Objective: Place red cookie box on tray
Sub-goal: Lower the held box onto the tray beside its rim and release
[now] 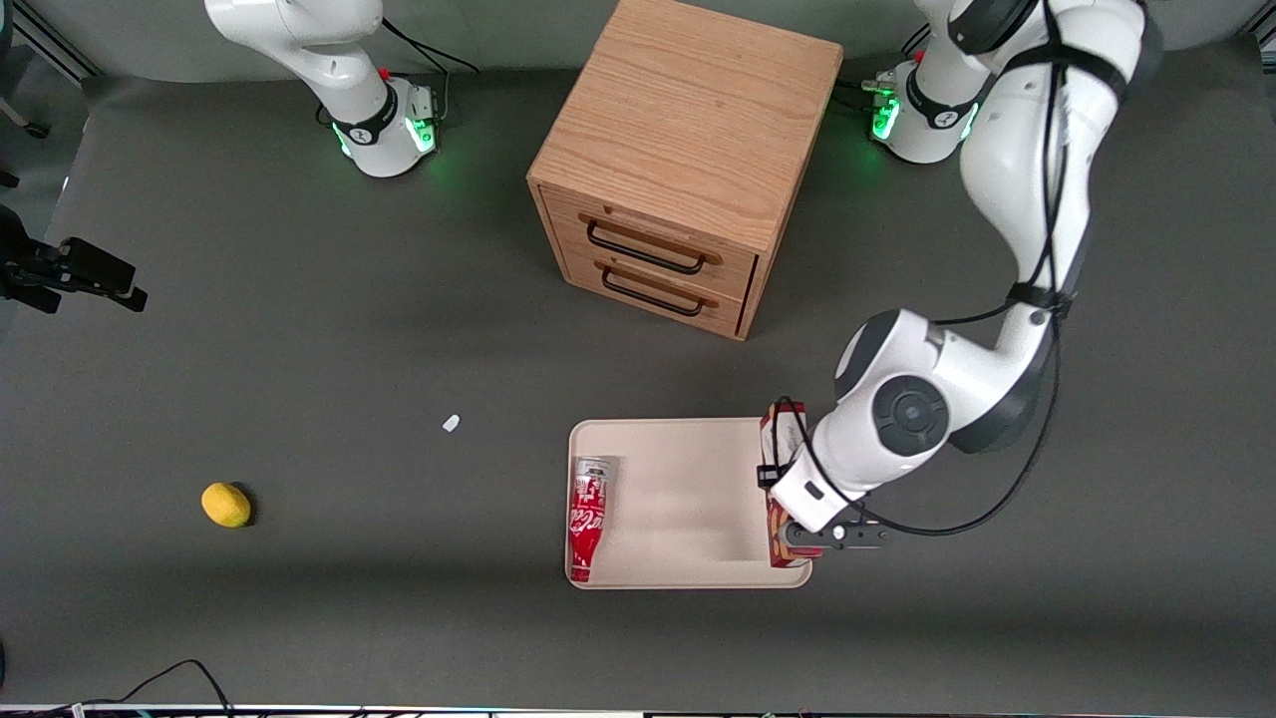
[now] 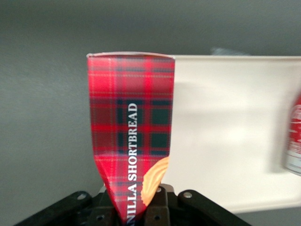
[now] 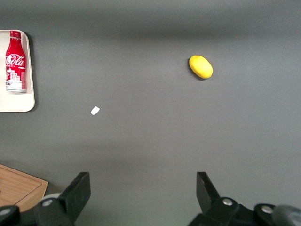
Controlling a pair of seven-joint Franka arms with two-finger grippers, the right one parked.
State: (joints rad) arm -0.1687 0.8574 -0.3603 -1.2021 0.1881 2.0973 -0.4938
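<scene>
The red cookie box (image 1: 775,431) is a tartan-red carton with "SHORTBREAD" lettering and a cookie picture (image 2: 131,117). My left gripper (image 1: 809,533) is shut on it, its fingers gripping the box's middle. The box runs along the edge of the cream tray (image 1: 688,499) that faces the working arm's end of the table, partly over the tray (image 2: 235,117) and partly over its rim. The arm's wrist hides the box's middle in the front view. Whether the box rests on the tray or hangs just above it cannot be told.
A red Coca-Cola bottle (image 1: 588,519) lies on the tray along the edge toward the parked arm. A wooden two-drawer cabinet (image 1: 688,160) stands farther from the front camera. A yellow lemon (image 1: 226,504) and a small white scrap (image 1: 451,423) lie toward the parked arm's end.
</scene>
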